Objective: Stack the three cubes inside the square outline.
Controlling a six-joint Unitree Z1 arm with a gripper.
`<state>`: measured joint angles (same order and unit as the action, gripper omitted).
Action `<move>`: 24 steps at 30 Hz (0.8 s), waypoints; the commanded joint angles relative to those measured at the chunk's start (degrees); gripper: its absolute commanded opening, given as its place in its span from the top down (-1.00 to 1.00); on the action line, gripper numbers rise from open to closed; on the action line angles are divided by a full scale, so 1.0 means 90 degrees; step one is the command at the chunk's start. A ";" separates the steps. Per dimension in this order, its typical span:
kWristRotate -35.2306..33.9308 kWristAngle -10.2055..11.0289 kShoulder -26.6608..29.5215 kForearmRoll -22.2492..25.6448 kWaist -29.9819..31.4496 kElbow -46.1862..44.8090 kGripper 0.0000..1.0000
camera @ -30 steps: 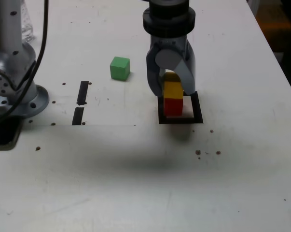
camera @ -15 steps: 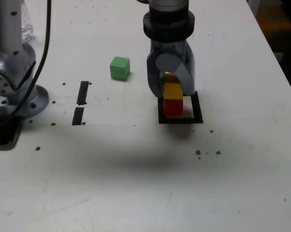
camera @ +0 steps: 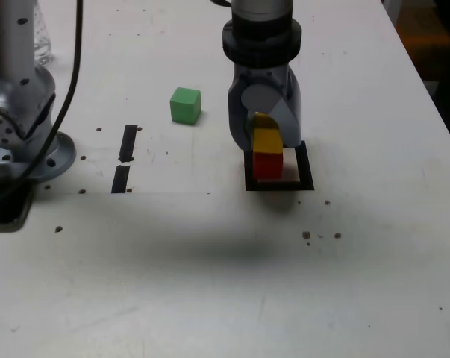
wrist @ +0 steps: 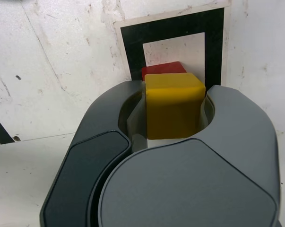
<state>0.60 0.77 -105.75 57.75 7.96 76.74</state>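
Exterior view: square outline (camera: 307,173) holds red cube (camera: 268,165); yellow cube (camera: 266,139) atop.

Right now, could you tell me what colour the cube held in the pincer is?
Yellow. The yellow cube shows best in the wrist view, clamped in the pincer.
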 commanded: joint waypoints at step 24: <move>-0.0037 -0.0087 -0.0044 0.0144 0.0004 0.0027 0.02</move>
<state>0.29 0.05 -105.91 58.94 7.96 76.73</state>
